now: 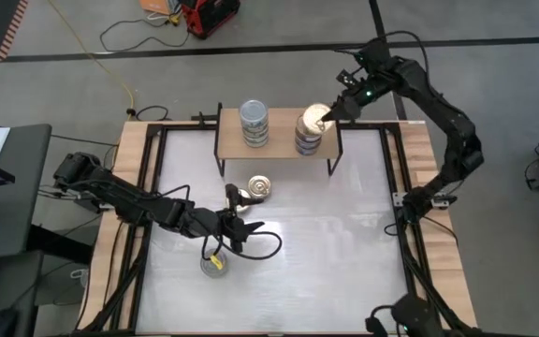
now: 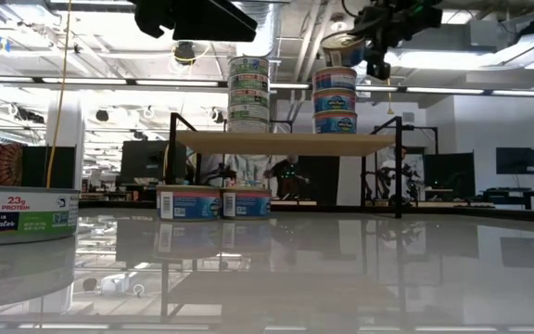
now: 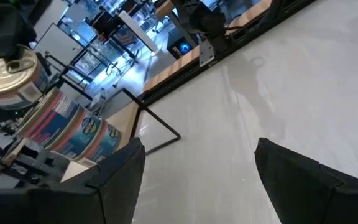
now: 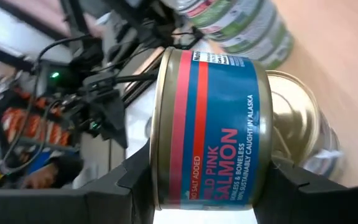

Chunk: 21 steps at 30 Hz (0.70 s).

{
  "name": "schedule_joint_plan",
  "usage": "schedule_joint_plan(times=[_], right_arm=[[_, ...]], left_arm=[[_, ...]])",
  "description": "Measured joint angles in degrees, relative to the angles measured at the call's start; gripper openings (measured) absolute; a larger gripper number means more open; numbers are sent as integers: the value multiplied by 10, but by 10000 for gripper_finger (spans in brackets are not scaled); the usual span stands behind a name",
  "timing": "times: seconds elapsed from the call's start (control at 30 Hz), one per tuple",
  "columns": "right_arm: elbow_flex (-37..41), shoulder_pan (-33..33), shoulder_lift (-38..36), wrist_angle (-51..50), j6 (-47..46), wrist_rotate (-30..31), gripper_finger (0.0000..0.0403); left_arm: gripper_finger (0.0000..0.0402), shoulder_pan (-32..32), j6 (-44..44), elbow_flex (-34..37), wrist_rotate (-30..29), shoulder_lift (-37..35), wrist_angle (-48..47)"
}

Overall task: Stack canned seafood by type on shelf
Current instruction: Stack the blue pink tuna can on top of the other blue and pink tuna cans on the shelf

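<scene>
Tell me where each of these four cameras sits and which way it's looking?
High: above the table, looking straight down; both arms, shelf, loose tins.
Low: at tabletop height, looking level across to the shelf; right tool up top.
Left wrist: on the left arm over the table, looking past its open fingers toward the shelf.
Right wrist: on the right arm above the shelf, looking at the salmon tin its tool grips.
Shared: all four show that tin over the right stack.
</scene>
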<state>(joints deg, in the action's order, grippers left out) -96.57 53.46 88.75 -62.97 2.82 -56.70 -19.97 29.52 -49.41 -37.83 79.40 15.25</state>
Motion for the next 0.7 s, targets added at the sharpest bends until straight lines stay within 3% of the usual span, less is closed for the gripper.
schedule_joint_plan(times=[0.17,0.7], right_arm=[[-16,10,39,-32,16,-46,221],[-35,11,68,-71,31,-67,222]], left_arm=[[293,0,7,0,0,0,0],[293,0,12,0,-13,0,1]])
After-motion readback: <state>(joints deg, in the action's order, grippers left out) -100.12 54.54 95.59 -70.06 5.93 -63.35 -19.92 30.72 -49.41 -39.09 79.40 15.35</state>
